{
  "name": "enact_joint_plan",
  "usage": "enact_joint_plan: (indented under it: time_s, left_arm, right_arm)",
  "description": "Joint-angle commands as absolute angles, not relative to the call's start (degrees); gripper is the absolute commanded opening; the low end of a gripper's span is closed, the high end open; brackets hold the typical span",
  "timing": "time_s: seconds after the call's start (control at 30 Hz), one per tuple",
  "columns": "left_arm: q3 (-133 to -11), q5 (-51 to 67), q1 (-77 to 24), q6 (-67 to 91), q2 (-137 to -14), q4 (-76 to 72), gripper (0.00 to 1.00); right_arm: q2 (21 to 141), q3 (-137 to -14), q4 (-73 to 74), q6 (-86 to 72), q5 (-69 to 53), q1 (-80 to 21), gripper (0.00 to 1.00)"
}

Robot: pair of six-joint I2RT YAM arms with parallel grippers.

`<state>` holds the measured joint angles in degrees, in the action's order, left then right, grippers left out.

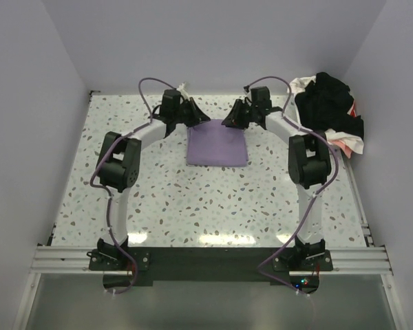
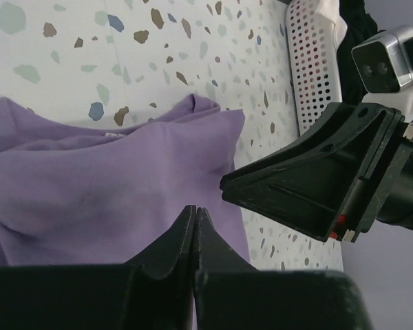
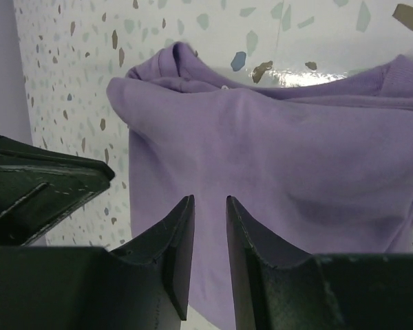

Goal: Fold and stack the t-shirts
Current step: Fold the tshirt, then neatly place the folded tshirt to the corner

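The purple shirt (image 1: 218,146) lies folded into a flat rectangle on the far middle of the table (image 1: 193,206), its longer side running left to right. Both of your pincers hang at its far edge, close to each other, so the cloth spreads from them back toward the arm bases.

The left pincer (image 2: 195,210) is pressed fully closed with nothing between its fingers. The right pincer (image 3: 209,201) stands a narrow gap apart and is empty too; through the gap you see only cloth below it. Neither one grips the shirt.

Neither arm is clearly nearer to this shirt, so if you want 1 more fold across the long side, I judge that either could take it.

The other shirts (image 1: 327,103) sit heaped in the white basket (image 2: 313,62) at the far right corner, well apart from the folded one. That heap is much nearer your right arm, so fetching the next shirt looks like its job.
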<state>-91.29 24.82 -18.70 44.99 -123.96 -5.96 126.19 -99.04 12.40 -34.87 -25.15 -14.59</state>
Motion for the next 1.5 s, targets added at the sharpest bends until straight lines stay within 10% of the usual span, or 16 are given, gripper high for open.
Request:
enact_joint_plan:
  time_s: [0.0,0.63,0.9,1.47]
  left_arm:
    - [-94.03,25.49,-17.40,44.39,-129.28,-8.61,0.00]
    - [-100.02,27.60,-10.72,41.93,-135.27,-7.12,0.05]
    - [-93.27,21.45,-9.40,38.94,-122.80,-3.52,0.59]
    - [-90.08,20.83,-12.92,29.09,-122.43,9.40,0.73]
  right_arm:
    - [129.02,-102.37,8.87,-33.67,-27.25,-13.01,0.29]
    - [143.53,-118.13,13.10,-36.91,-31.29,-6.68,0.34]
    - [137.30,-120.75,16.16,-36.30,-32.09,-5.36,0.48]
    - [112.34,-94.34,18.46,-32.43,-24.17,-5.36,0.66]
